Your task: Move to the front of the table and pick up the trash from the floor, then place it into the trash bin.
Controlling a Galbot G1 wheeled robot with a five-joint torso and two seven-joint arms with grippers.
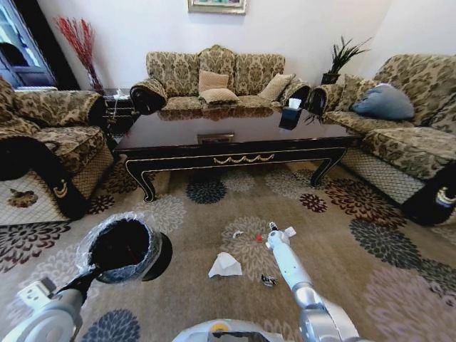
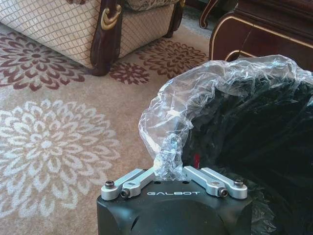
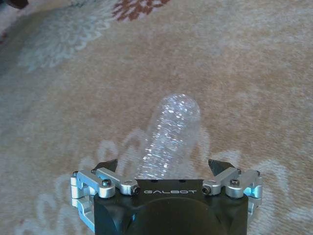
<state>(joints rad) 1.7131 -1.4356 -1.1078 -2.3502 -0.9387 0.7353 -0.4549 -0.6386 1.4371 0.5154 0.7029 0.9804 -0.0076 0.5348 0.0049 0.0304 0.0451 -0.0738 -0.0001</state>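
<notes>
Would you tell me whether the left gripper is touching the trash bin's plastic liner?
Touching: the left wrist view shows the left gripper closed on a bunched fold of the trash bin liner.

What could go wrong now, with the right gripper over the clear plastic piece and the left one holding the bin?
1. The clear plastic piece is rounded and lies between the open fingers of the right gripper; it may roll or slip out on closing.
2. The left gripper seems to pinch the trash bin at its thin liner, which might tear or slip.
3. The dark wrapper lies close beside the right arm and could be brushed away.
</notes>
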